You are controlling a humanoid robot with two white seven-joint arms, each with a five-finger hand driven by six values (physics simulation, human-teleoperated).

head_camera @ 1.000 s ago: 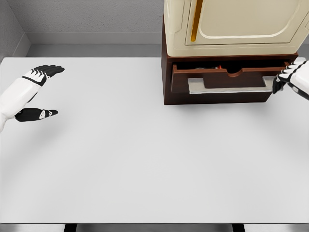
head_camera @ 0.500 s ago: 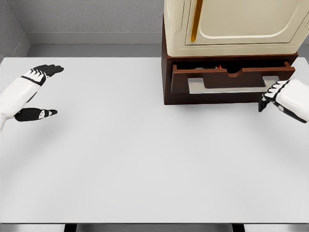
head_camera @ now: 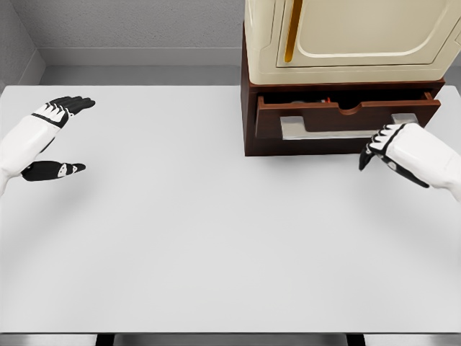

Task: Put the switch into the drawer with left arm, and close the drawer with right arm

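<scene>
The dark brown drawer [head_camera: 346, 115] of the cabinet [head_camera: 249, 122] is pulled out a little. In the gap behind its front, a small red and dark part [head_camera: 326, 100] shows; little of it is visible. My right hand [head_camera: 376, 146] hovers over the table just in front of the drawer's right half. Its fingers are relaxed, point left and down, and hold nothing. It does not touch the drawer front. My left hand [head_camera: 81, 137] is far off at the table's left edge, open, thumb and fingers spread wide apart.
A cream appliance [head_camera: 346, 36] with a yellow handle stands on top of the cabinet. The white table [head_camera: 202, 231] stretches between both hands. A grey wall runs behind it.
My right hand has moved down and to the left, from the drawer's right end to in front of the drawer. The drawer and my left hand have not moved.
</scene>
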